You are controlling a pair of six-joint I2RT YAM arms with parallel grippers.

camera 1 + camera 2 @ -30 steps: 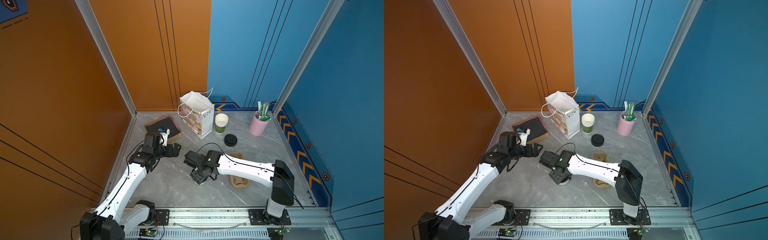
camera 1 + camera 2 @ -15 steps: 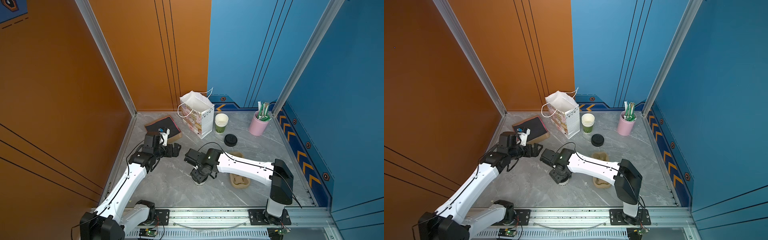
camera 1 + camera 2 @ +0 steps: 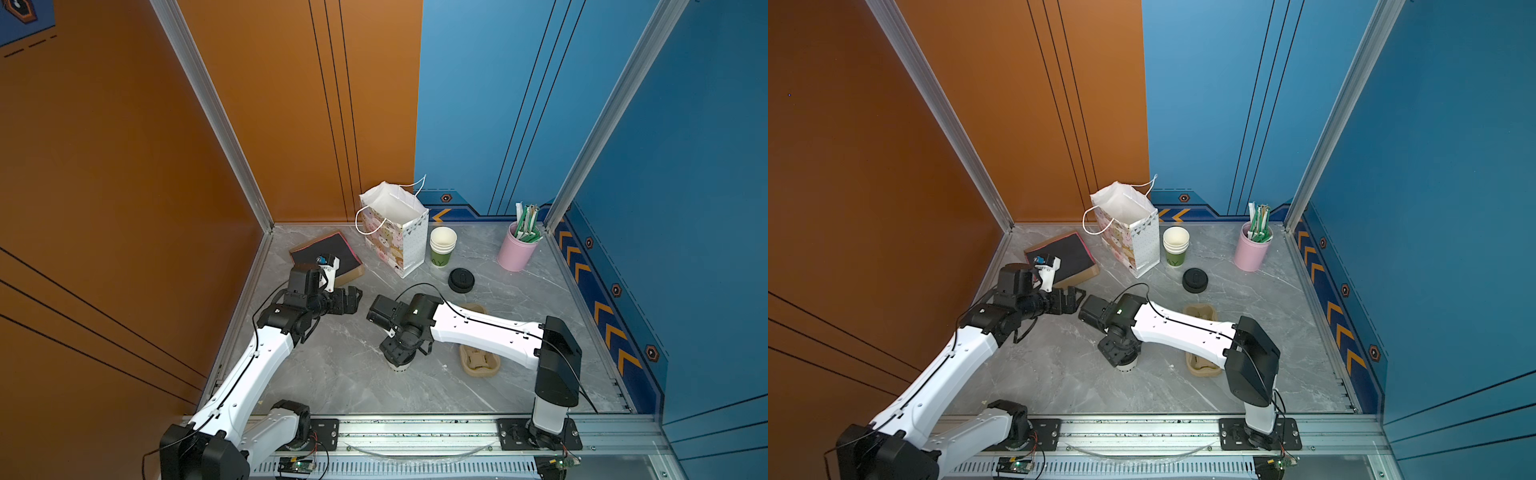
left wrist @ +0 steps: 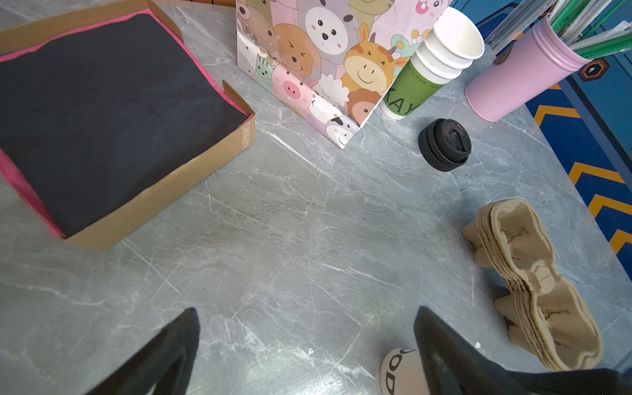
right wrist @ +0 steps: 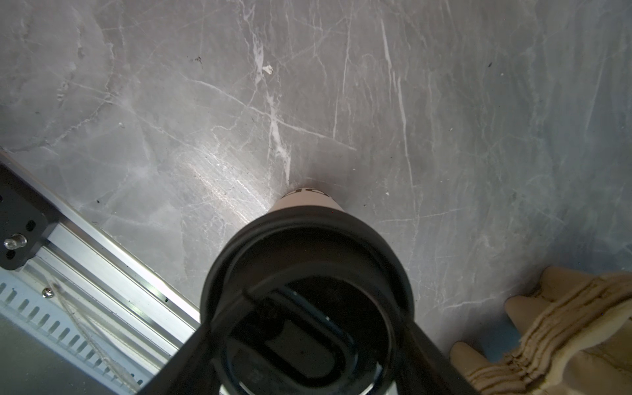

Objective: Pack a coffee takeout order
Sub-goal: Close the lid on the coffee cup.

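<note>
A whitish paper cup (image 3: 400,366) with a black lid (image 5: 307,246) stands on the grey table near the front middle. My right gripper (image 3: 400,358) comes down on it from above. In the right wrist view the gripper (image 5: 307,325) has a finger pressed on each side of the lid rim, shut on it. My left gripper (image 3: 355,297) hovers open and empty to the cup's left, and the cup (image 4: 398,372) shows beside one of its fingers. A black napkin (image 3: 328,253) lies in a cardboard box. Wrapped straws (image 3: 525,222) stand in a pink holder.
A cartoon-animal paper bag (image 3: 395,232) stands open at the back. Beside it are a stack of lidless cups (image 3: 442,245) and a spare black lid (image 3: 461,280). Stacked pulp cup carriers (image 3: 478,361) lie under my right arm. A metal rail (image 3: 415,432) borders the front.
My right wrist has hardly moved over the cup, and the cup's base still shows below it. The left arm has not moved.
</note>
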